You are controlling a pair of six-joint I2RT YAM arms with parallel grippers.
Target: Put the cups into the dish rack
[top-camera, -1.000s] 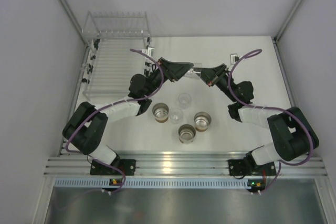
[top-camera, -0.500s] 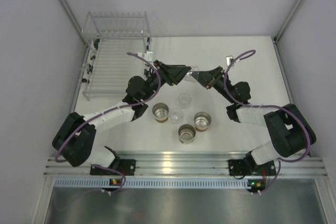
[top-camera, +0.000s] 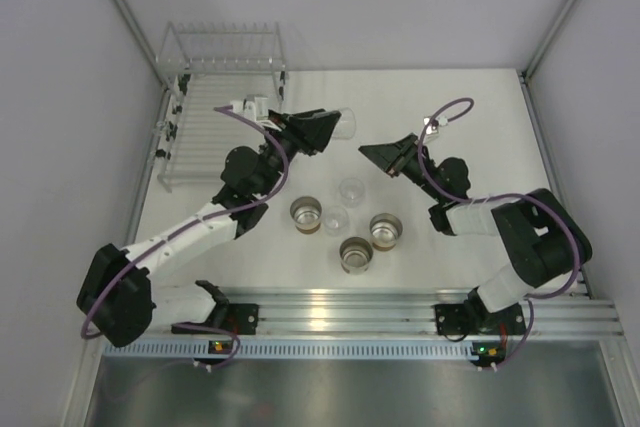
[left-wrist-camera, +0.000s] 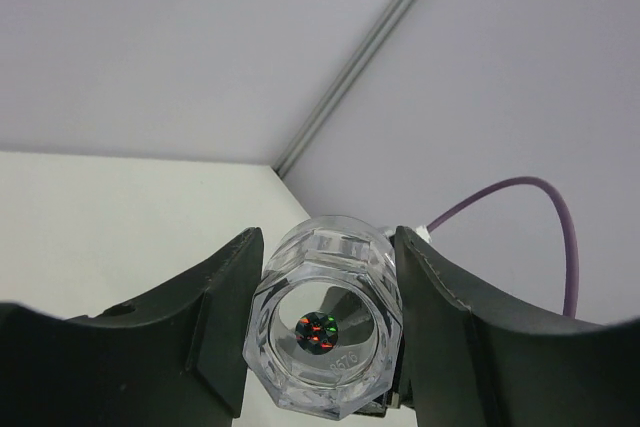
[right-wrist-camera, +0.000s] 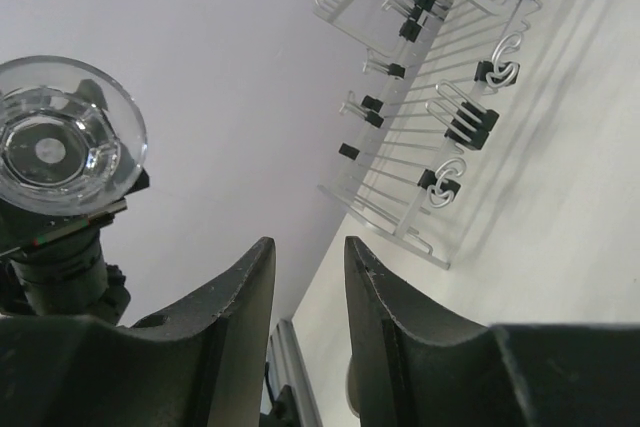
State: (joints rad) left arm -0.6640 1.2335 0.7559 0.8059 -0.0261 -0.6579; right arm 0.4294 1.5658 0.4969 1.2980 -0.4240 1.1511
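Clear cup was pinched sideways in my L gripper, near the dish rack, on its right. R gripper was further right of rack, fingers apart, empty. Other five cups stood on table, right of rack.

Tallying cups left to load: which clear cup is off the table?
The clear cup held sideways in the left gripper; the other two stand on the table.
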